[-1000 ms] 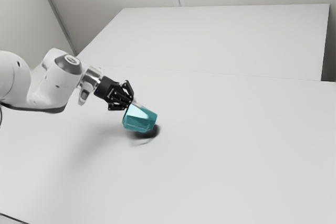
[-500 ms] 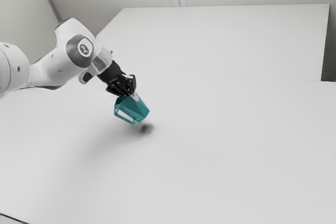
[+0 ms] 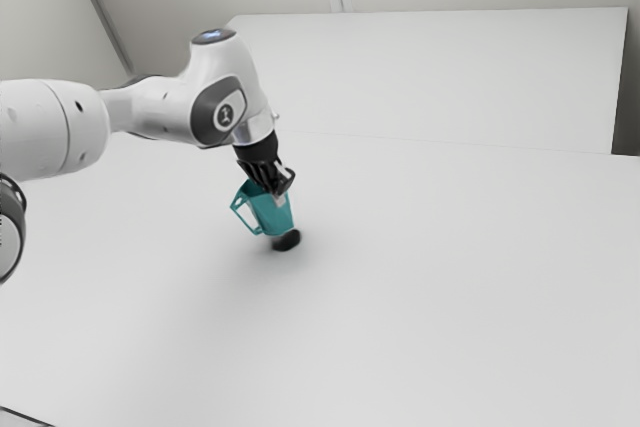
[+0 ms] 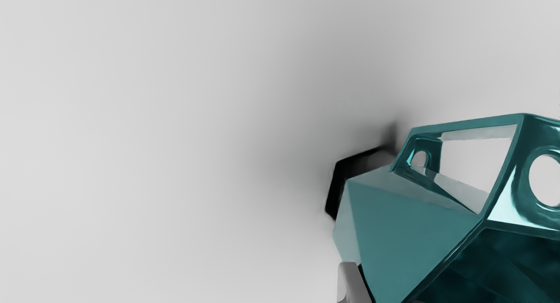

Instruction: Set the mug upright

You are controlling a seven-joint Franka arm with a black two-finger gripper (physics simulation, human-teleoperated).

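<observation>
My gripper (image 3: 276,193) points down and slightly toward the exterior view's right, shut on the upper part of the teal mug (image 3: 270,215). The mug hangs just above the table, a little tilted, with its base lowest and its handle toward the exterior view's left. In the wrist view my gripper (image 4: 381,290) has one grey finger (image 4: 350,283) against the outside of the faceted wall of the mug (image 4: 407,233). The other finger is mostly hidden by the mug, whose handle and dark open inside face the camera.
The white table (image 3: 430,287) spreads around the mug, with a dark shadow under the base. Farther back another white surface (image 3: 430,77) adjoins it, in front of a pale wall.
My hand has swung from a strong slant to nearly straight down, the arm rising and moving toward the exterior view's right. The held mug has turned with it, from lying over to nearly upright.
</observation>
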